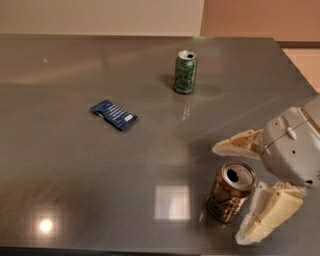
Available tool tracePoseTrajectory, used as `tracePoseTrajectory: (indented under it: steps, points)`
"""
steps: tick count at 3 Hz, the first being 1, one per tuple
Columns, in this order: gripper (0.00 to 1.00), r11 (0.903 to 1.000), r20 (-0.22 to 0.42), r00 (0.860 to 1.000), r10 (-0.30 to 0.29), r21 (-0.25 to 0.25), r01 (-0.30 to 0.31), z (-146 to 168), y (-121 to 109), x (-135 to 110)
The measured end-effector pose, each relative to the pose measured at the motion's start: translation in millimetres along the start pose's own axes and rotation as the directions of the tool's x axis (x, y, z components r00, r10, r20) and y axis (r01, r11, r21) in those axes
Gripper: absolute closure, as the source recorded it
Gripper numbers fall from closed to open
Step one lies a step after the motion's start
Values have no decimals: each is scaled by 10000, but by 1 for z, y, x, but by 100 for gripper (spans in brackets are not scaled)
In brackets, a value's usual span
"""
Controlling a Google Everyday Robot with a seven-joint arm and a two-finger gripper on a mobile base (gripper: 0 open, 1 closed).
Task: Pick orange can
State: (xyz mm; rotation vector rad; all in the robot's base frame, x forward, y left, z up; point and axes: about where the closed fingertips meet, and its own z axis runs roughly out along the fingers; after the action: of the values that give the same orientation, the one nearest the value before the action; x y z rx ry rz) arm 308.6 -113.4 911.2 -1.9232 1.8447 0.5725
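A glossy grey tabletop (75, 175) is bounded at the far side by a cream wall (100, 15), and ceiling lights are mirrored near its front edge. The orange can (231, 192) is stood upright near right, flanked by the gripper (227, 193), fingers spread apart.

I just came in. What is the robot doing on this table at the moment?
The robot's pale two-finger claw is open around the shiny copper-orange drink can, which stands upright at the front right of the grey table. One finger is behind the can, the other at its right; it is not yet gripped. A green drink can and a flat blue packet sit farther away.
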Motion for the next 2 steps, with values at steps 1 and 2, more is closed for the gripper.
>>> tracePoseTrajectory:
  steps: [1,2]
  points:
    - [43,10000,25,10000,-86,-47,86,3,2,-2]
    - [65,9999,-91,9999,-108,69,108,0,-1,0]
